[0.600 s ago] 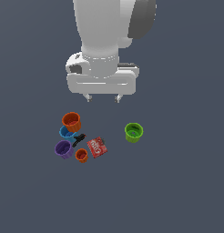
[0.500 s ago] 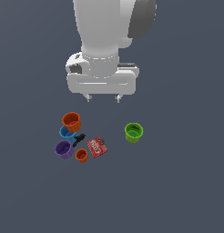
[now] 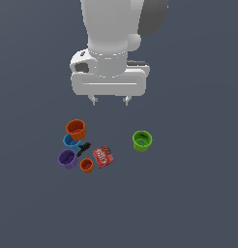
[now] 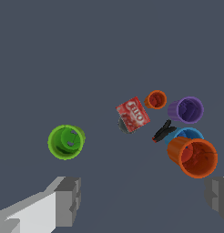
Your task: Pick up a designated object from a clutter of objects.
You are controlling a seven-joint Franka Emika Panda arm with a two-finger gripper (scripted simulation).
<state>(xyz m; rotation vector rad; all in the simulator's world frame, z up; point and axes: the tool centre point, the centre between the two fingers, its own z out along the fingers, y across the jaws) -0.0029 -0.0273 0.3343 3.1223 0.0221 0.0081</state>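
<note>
While the end effector (image 3: 111, 100) is held open aloft | small cup (image 3: 86, 165) crowded: purple cup (image 3: 67, 158) at 10, packet (image 3: 103, 156) at 2 | neighbours may be knocked or pinched.

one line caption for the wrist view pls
Open gripper above small orange cup, red packet and green cup.

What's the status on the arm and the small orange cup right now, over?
Claw open, high above the clutter, holding nothing. Smallest orange cup upright on the floor, ungrasped. Purple cup and red packet crowd it on either side; black tool close behind.
</note>
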